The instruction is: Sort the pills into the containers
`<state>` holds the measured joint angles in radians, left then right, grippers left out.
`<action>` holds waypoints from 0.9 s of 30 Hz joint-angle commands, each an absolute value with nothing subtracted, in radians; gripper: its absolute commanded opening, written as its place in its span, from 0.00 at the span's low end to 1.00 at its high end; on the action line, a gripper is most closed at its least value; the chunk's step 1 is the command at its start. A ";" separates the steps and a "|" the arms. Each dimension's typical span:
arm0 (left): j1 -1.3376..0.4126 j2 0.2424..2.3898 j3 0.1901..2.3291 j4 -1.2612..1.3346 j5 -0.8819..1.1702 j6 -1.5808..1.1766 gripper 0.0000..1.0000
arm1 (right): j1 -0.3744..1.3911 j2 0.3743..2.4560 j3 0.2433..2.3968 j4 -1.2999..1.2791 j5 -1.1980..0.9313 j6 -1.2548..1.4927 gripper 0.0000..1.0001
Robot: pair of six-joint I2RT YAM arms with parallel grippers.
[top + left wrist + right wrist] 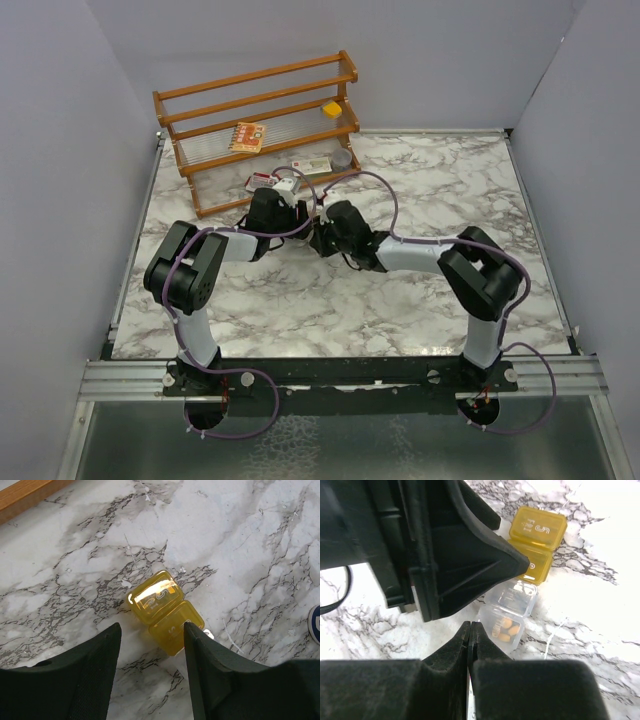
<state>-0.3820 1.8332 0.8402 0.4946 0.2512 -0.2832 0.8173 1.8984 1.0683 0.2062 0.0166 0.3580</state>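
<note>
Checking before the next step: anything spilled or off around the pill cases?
Nothing stands out. The pills sit inside the open clear case; none show loose on the marble table. The yellow case lies open beside it, at the left gripper's open fingers.

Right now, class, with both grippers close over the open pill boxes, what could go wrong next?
1. The left gripper, jaws open, has one finger against the open yellow pill box; a sideways move could shove it.
2. The clear pill box lies open with pills inside, just ahead of the shut right gripper; a nudge might spill them.
</note>
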 commanded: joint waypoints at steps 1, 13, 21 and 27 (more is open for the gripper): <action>-0.387 1.834 0.851 0.445 0.220 -0.282 0.55 | 0.829 1.761 1.100 0.152 0.040 0.312 0.01; -0.387 1.726 0.827 0.445 0.207 -0.276 0.74 | 0.830 1.480 1.043 -0.027 0.337 0.309 0.14; -0.385 1.630 0.804 0.440 0.178 -0.270 0.80 | 0.830 1.283 0.924 -0.099 0.598 0.341 0.72; -0.380 1.528 0.759 0.420 0.135 -0.271 0.81 | 0.819 1.163 0.920 -0.299 0.877 0.461 0.78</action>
